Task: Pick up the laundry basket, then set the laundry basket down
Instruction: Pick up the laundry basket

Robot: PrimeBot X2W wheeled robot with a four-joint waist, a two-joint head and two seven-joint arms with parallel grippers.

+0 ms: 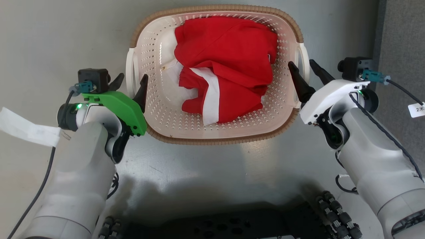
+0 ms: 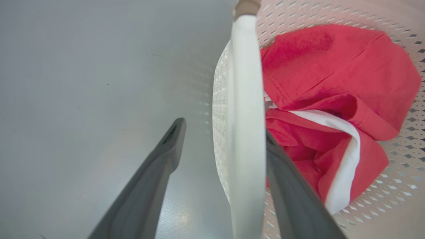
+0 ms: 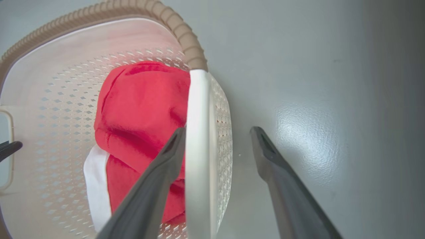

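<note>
on the grey floor straight ahead of the robot sits the laundry basket, apparently not yet lifted, with a crumpled red and white garment lying in it. the left gripper straddles the left handle with its 2 fingers spread: in the left wrist view the inner finger lies against the handle's inside edge, next to the cloth, while the outer finger stands apart over bare floor. the right gripper is likewise unclenched around the right handle, inner finger just beside it and outer finger well apart. neither pincer grasps anything yet.

the step in hand looks like closing on both handles before the lift. several things could spoil it. because each inner finger is already at the handle, the closing outer fingers may shove the light basket sideways rather than clamp it. if 1 side bites before the other, or higher up, the basket will likely tilt as it rises and the garment could slide toward the low end. the handles look smooth and thin, so a weak pinch may slip along the long fingers. the left inner finger could also trap a fold of cloth against the handle.
</note>
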